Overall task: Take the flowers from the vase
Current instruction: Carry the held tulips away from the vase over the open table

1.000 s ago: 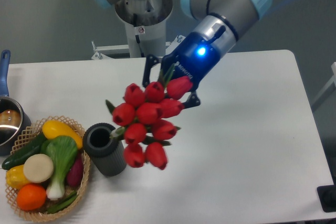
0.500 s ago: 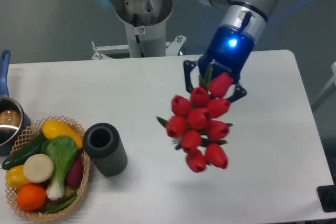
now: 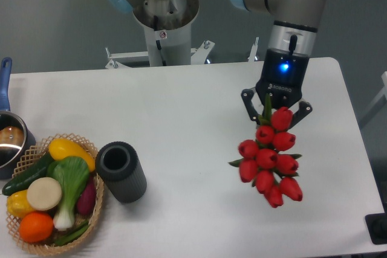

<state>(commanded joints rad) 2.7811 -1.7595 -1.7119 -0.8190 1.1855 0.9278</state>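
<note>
end effector (image 3: 275, 110) clenched on flowers (image 3: 269, 161) (above white table (image 3: 199, 107)), grey wall (image 3: 54, 22) behind

A robotics lab: pedestal-mounted arm (image 3: 284, 4) at a white table (image 3: 181, 107), grey backdrop.

Red tulip-bud flowers (image 3: 269, 161) w/ green stems: smooth, slightly glossy, plastic-looking. Short dark grey ribbed cylindrical vase (image 3: 121, 171): matt, ridged sides, looks like plastic or rubber. White tabletop (image 3: 181, 107): smooth, matt, faint sheen. Gripper (image 3: 276, 108): dark blue-black body, semi-gloss plastic; jaws black, matt. Arm: grey matt metal-looking tube, pale blue smooth plastic joint caps. Woven wicker basket (image 3: 91, 149): tan, rough weave; veg inside smooth, shiny plastic. Steel saucepan (image 3: 9, 140): polished metal, reflective; blue glossy handle.
</note>
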